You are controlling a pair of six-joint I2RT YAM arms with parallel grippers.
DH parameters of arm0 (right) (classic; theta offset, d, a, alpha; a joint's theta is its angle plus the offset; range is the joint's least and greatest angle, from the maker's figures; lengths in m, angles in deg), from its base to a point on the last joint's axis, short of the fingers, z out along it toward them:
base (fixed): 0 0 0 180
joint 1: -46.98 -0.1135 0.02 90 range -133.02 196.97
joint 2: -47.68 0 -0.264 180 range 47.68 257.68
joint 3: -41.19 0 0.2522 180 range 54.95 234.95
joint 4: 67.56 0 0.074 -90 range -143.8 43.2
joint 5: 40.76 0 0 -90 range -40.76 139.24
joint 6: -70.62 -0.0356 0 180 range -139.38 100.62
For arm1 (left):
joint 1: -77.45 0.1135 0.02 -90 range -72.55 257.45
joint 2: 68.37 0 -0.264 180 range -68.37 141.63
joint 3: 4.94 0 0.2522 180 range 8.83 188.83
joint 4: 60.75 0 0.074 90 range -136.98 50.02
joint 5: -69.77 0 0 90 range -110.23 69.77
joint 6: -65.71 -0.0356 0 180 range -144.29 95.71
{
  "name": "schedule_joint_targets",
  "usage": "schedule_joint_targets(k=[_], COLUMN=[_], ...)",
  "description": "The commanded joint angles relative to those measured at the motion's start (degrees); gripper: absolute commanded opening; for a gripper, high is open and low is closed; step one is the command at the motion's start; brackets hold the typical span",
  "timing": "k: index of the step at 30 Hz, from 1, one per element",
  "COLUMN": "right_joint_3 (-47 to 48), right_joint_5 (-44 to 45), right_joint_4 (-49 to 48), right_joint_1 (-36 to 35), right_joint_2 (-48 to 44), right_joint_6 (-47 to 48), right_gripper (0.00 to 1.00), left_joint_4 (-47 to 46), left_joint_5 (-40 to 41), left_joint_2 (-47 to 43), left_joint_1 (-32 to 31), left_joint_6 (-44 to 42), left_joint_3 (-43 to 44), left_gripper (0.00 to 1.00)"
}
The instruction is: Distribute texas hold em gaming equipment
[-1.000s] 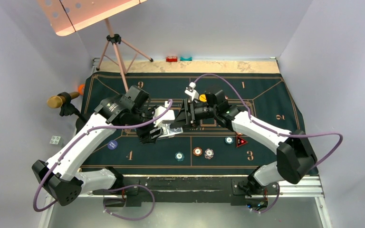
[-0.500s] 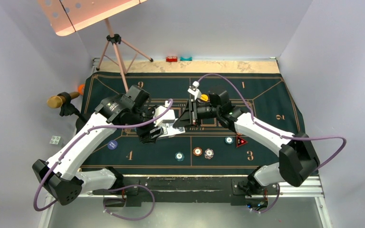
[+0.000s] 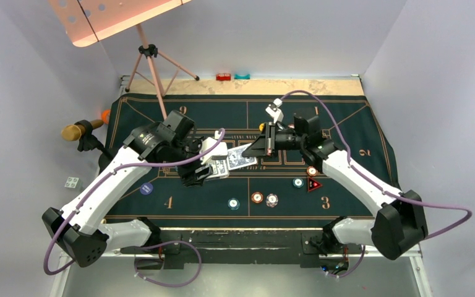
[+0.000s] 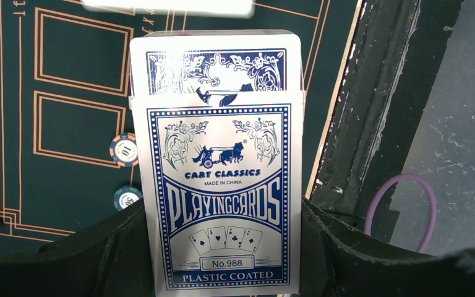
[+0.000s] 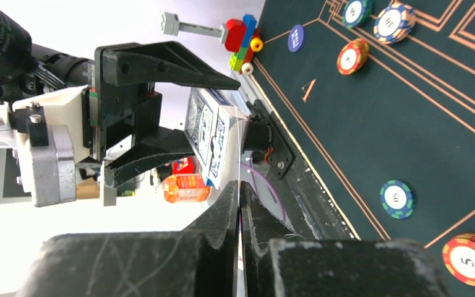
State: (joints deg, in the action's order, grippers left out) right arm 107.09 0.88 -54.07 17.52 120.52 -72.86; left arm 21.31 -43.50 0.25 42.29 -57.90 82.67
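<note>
Above the middle of the worktop, the left jaws squeeze the card box [image 4: 222, 204], and the right jaws are pinched shut on one playing card [image 3: 241, 156]. It looks thin, bendy and slippery, so grip its short edge.

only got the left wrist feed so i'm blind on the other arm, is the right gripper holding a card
observer: yes, the top view shows the right gripper shut on one card beside the card box.
operator: is the pinch square
observer: the right wrist view shows that card edge-on between the closed fingers.
operator: anything on the felt i can't see
observer: a red triangle marker lies on the mat, toward its right side.
</note>
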Motion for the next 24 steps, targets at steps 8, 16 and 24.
schedule_joint_targets(k=[8, 16, 24], right_joint_3=[1.8, 12.6, 30.3], right_joint_5=[-2.8, -0.8, 1.0], right_joint_4=[2.1, -4.2, -7.9], right_joint_1=[6.7, -2.9, -9.4], right_joint_2=[2.4, 23.8, 44.5], right_joint_6=[4.5, 3.5, 0.9], right_gripper=[0.0, 0.0, 0.0], left_joint_4=[1.2, 2.5, 3.2], left_joint_5=[-1.3, -3.3, -3.8], left_joint_2=[-1.4, -2.0, -2.7], left_joint_1=[-0.1, 0.0, 0.0], left_joint_6=[-0.2, -0.2, -0.3], left_joint_3=[3.9, 5.0, 4.6], left_gripper=[0.0, 0.0, 0.0])
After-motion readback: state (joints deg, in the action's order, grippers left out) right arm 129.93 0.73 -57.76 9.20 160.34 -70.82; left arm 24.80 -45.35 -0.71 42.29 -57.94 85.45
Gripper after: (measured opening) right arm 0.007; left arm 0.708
